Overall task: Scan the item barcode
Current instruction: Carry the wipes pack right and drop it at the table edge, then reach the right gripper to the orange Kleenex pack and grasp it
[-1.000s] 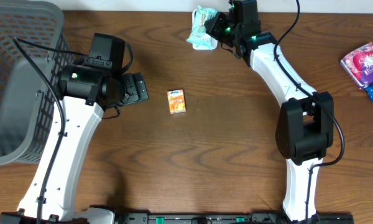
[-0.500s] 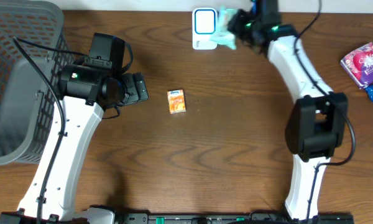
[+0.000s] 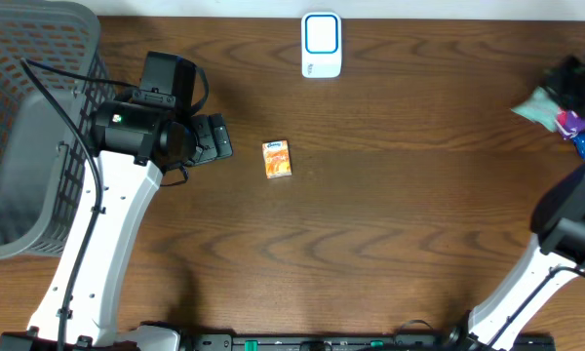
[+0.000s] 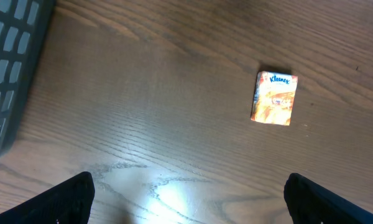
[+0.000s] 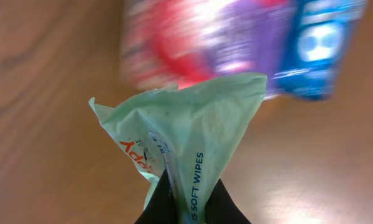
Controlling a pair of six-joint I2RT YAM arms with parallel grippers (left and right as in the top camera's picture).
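Note:
My right gripper (image 5: 188, 194) is shut on a pale green pack of soft wipes (image 5: 193, 124), pinching its crimped end. In the overhead view that pack (image 3: 537, 107) hangs at the far right edge of the table, and the right gripper (image 3: 571, 82) is blurred beside it. A white scanner with a blue-ringed window (image 3: 321, 44) lies at the top middle, far from the pack. My left gripper (image 3: 215, 138) stands open over bare wood, with nothing between its fingers (image 4: 71, 199). A small orange tissue pack (image 3: 277, 158) lies just right of it.
A grey mesh basket (image 3: 29, 127) fills the left side, and its edge (image 4: 6, 62) shows in the left wrist view. Below the held wipes lie a red-and-purple pack (image 5: 205, 43) and a blue pack (image 5: 317, 43).
My right arm has swung from the scanner at the top middle to the far right edge, carrying the wipes pack and uncovering the scanner. The left arm has not moved.

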